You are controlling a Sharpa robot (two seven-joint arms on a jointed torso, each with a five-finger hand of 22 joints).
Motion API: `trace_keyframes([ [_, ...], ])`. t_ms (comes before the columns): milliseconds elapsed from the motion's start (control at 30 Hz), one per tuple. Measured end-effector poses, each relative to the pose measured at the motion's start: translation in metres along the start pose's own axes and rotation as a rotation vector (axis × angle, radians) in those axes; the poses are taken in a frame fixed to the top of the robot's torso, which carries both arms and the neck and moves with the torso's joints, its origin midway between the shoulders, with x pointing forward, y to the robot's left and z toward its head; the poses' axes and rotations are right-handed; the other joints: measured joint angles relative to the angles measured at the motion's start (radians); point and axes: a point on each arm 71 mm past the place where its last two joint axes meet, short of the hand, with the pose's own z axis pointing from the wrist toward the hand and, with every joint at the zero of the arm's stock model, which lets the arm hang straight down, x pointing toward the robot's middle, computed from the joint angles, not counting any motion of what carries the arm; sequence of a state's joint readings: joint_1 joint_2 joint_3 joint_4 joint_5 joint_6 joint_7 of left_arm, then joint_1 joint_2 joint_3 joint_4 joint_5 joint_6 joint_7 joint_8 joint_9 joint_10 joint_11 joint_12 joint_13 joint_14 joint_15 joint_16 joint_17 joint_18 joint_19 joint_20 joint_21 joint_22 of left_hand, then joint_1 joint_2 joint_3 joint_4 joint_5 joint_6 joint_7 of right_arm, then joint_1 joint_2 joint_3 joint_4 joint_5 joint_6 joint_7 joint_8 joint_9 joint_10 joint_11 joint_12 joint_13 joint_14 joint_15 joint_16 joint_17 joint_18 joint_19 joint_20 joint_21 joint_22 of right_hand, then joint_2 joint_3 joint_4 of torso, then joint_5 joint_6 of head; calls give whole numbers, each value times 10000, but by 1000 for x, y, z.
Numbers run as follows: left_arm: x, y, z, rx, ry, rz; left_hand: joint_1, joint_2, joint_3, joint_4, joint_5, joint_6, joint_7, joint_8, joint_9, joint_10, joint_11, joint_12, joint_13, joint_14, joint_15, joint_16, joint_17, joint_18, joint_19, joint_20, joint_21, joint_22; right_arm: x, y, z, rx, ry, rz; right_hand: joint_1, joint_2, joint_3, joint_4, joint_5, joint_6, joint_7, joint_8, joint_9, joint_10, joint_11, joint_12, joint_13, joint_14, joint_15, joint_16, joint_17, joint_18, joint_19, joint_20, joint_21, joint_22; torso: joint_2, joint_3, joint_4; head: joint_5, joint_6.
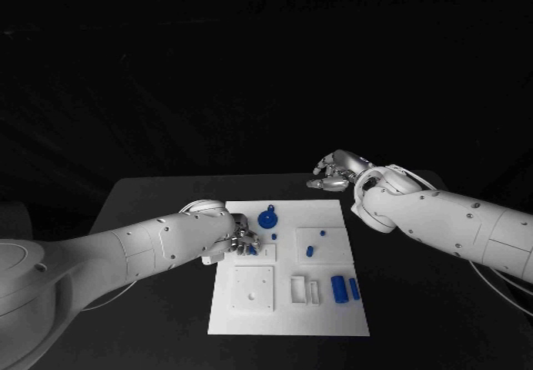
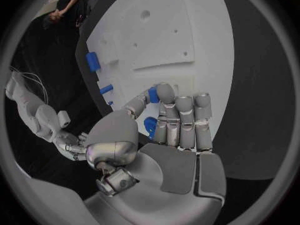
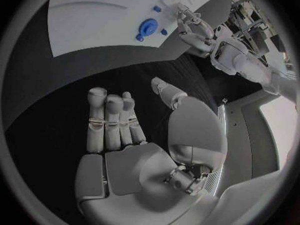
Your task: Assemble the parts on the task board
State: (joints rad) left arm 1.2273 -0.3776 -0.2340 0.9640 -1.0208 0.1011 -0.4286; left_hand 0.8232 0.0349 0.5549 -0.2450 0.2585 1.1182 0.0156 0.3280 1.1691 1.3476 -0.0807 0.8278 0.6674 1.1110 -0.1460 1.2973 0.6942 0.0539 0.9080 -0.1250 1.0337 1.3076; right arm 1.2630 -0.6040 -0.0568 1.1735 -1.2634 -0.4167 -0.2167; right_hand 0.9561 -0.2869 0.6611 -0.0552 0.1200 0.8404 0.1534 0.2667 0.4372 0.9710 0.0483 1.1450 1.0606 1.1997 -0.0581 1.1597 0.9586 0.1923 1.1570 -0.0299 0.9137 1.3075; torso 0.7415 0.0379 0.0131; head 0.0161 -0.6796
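Note:
The white task board (image 1: 333, 320) lies in the middle of the black table. My left hand (image 1: 243, 240) sits at the board's left edge. In the left wrist view the left hand (image 2: 175, 130) pinches a small blue part (image 2: 152, 94) between thumb and fingers, just above the board (image 2: 169, 35). A round blue part (image 1: 268, 219) stands near the board's far edge, and small blue pegs (image 1: 310, 250) lie mid-board. Two blue blocks (image 1: 339, 287) lie at the near right. My right hand (image 1: 339, 171) hovers beyond the board's far right corner, fingers apart and empty.
Raised white plates (image 1: 253, 288) and slots (image 1: 300, 289) take up the board's near half. The right wrist view shows the right hand (image 3: 119, 130) past the table's far edge, with the board (image 3: 94, 20) and the round blue part (image 3: 148, 26) farther off.

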Motion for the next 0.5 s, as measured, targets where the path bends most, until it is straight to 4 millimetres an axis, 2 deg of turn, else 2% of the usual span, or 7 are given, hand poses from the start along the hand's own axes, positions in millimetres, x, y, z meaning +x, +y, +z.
trace_keyframes([
  [500, 2, -5, 0, 192, -204, -146, 0, 0, -1, -1, 0, 0, 0, -76, 282, 1, 0, 39, -1, 0, 0, 39, -1, 1, 73, -1, 39, -2, 0, 0, 0, -7, 8, 2, 0, 0, 0, 0, 0, 1, -1, 0, 0, -26, -27, 0, -11, 0, 0, 0, 0, 1, -15, 15, 0, -1, 0, 5, 0, 13, 0],
])
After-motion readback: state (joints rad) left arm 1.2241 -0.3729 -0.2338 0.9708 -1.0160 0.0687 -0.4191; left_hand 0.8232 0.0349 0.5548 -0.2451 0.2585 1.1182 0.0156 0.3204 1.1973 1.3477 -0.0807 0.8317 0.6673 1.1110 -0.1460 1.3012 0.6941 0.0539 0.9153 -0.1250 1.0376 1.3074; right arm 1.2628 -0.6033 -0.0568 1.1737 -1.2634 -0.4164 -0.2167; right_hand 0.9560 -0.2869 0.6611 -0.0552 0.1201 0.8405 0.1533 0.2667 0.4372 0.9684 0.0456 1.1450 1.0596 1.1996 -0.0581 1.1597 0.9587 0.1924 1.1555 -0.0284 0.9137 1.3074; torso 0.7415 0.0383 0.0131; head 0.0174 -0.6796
